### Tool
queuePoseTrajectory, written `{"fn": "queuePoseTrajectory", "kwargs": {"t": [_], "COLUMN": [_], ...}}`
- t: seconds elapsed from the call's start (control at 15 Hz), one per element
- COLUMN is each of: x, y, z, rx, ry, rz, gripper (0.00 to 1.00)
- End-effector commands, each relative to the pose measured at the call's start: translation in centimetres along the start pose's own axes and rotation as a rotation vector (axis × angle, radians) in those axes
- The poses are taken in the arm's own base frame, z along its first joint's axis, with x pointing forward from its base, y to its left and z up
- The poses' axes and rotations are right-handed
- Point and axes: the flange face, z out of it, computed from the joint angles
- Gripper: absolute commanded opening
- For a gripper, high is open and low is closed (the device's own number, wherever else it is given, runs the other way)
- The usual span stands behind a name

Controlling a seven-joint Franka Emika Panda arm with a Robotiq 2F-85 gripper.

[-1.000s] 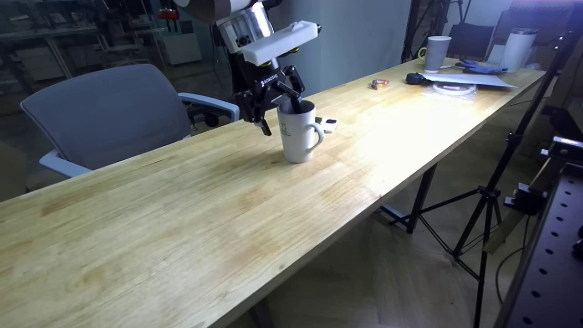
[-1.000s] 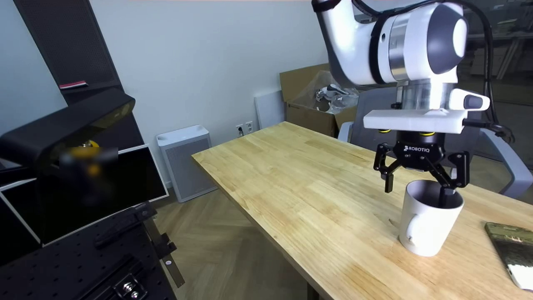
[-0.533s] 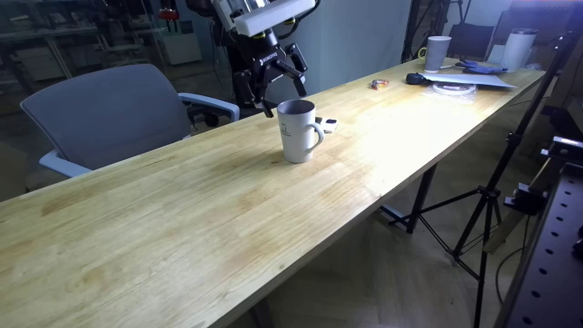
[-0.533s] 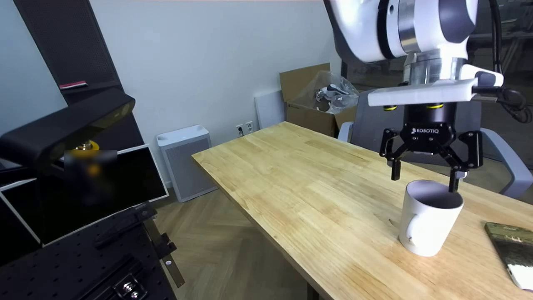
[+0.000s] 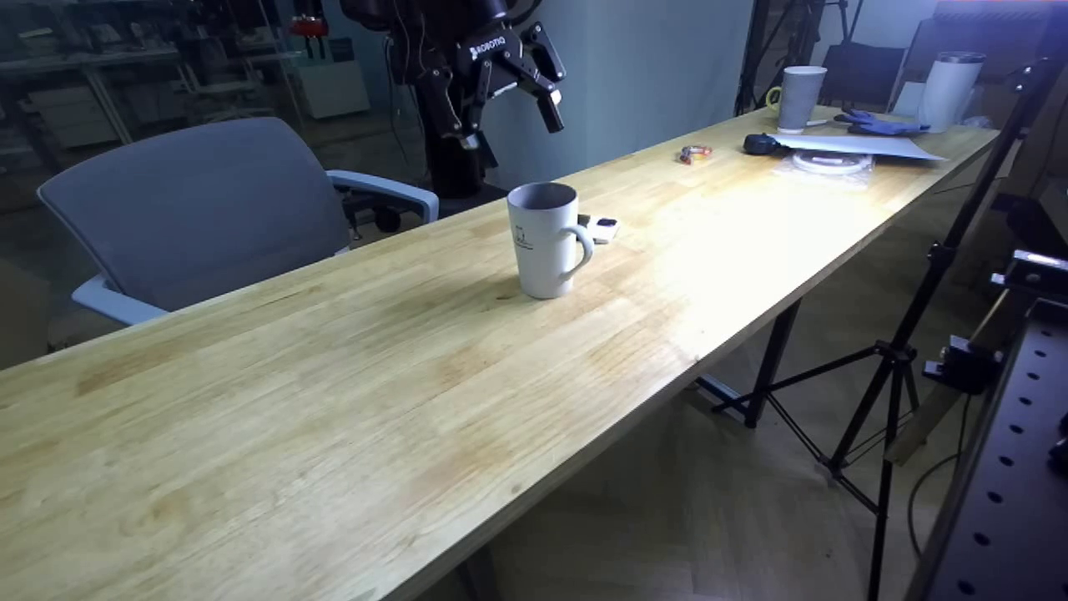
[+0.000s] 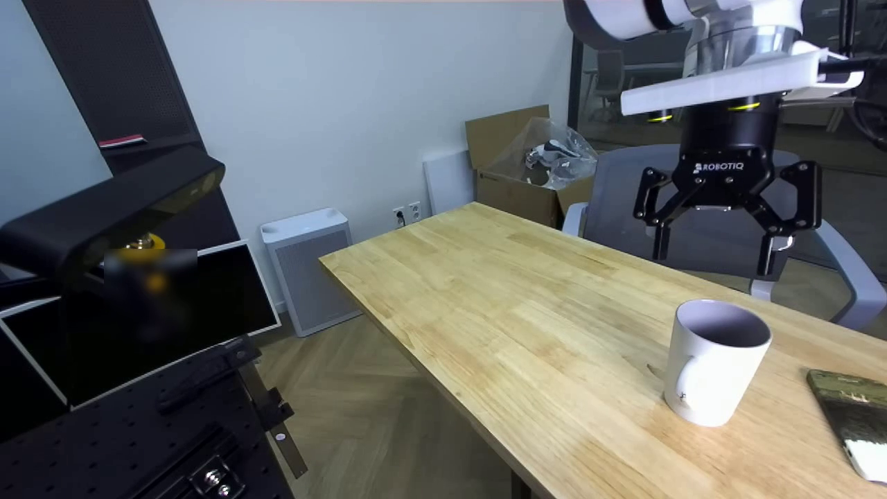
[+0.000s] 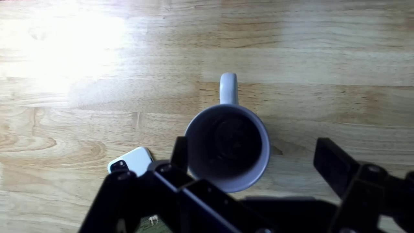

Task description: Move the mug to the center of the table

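Grey-backed, an office chair (image 5: 196, 217) stands at the left in an exterior view, beside the pale butcher-block table (image 5: 292, 434). Next along comes the black Robotiq gripper (image 5: 513, 133), above the white ceramic mug (image 5: 542, 246) and toward eleven o'clock from it. Its fingers (image 6: 661, 242) are spread wide with nothing held, and in both exterior views they are apart from the mug. A second ago one finger reaches down inside the mug; half a second ago it is up by the rim, and now the whole gripper hangs higher. The mug shows no shift over that span: it stands upright on the table, its loop handle (image 5: 587, 247) toward three o'clock. I take this for a release and withdrawal, which would make the placing done or nearly so. The spot seems close to midway across the table's width; whether it is also midway along the length I cannot tell, as no single view takes in both ends. Just past the handle, also near three o'clock, lies a phone (image 5: 601, 232), apart from the mug, so any later nudge that way should mind it. Farther right, toward two o'clock, a yellow-handled grey cup (image 5: 802, 98) and a white tumbler (image 5: 951, 93) stand well apart from the mug.
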Motion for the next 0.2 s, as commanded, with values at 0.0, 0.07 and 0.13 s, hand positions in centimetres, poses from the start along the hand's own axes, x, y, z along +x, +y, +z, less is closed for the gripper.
{"fn": "queuePoseTrajectory", "kwargs": {"t": [0.0,0.07,0.13], "x": [0.00,-0.02,-0.04], "y": [0.08,0.10,0.07], "z": [-0.06,-0.01,0.03], "rx": [0.002,0.003,0.004], "ry": [-0.002,-0.003,-0.004], "rz": [-0.002,-0.003,-0.005], "gripper": [1.00,1.00,1.00]}}
